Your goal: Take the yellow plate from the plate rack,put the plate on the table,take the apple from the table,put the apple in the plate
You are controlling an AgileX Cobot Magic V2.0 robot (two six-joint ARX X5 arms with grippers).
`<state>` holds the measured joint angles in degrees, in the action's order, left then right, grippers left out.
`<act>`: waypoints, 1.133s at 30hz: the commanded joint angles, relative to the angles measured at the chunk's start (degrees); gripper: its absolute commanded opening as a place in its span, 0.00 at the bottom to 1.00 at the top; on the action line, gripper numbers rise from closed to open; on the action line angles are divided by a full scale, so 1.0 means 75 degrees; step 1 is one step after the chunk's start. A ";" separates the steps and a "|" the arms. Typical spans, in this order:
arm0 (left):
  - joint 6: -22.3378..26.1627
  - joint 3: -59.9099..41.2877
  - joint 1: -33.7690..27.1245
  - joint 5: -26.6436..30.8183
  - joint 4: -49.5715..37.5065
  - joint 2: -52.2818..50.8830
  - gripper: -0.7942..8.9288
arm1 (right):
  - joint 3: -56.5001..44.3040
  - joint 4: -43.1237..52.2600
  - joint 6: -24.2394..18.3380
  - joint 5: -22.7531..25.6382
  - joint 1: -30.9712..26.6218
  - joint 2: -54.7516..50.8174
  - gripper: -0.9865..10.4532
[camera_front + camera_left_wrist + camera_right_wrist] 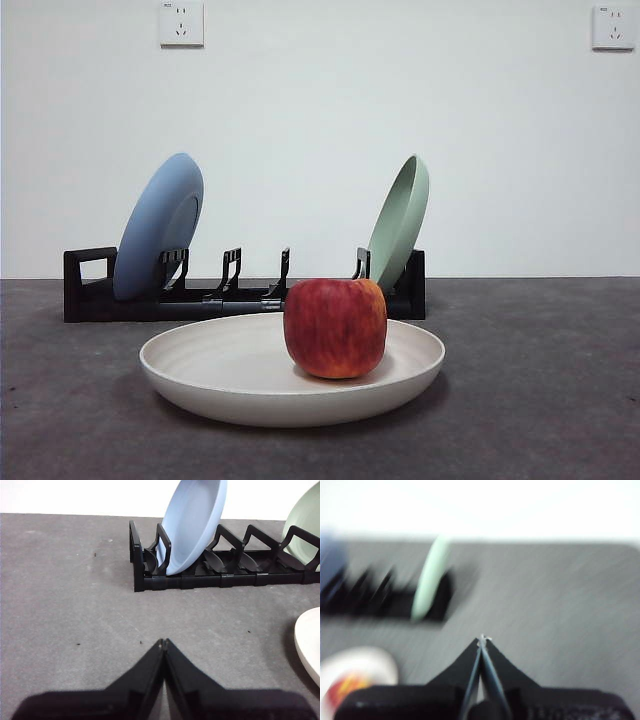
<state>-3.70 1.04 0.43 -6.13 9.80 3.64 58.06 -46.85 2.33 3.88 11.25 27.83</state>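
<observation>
The yellow plate (230,375), pale cream, lies flat on the table (540,400) in front of the plate rack (90,290). The apple (335,327), red with yellow streaks, stands upright in the plate, right of its middle. My left gripper (163,642) is shut and empty above bare table, apart from the rack (165,577); the plate's edge (310,640) shows to one side. My right gripper (482,640) is shut and empty; its view is blurred and shows the plate (375,662) with the apple (345,690) off to the side. Neither gripper shows in the front view.
A blue plate (160,225) leans in the rack near its handle end, and a pale green plate (402,220) leans at the other end. Both also show in the left wrist view: the blue plate (192,525) and the green plate (307,520). A white wall stands behind.
</observation>
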 commanded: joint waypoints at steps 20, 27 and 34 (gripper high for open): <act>-0.0050 -0.0070 -0.0023 -0.0006 -0.0052 0.0017 0.08 | -0.7207 0.4744 0.0796 -0.0259 -0.1154 -0.3652 0.09; -0.0050 -0.0070 -0.0023 -0.0006 -0.0058 0.0020 0.08 | -0.7632 0.4841 0.0810 -0.0262 -0.1154 -0.3652 0.09; -0.0050 -0.0070 -0.0023 -0.0006 -0.0052 0.0023 0.08 | -0.7632 0.4846 0.0828 -0.0259 -0.1154 -0.3652 0.09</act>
<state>-3.70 1.04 0.43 -6.13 9.80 3.75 1.43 -10.90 7.99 1.89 2.63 0.56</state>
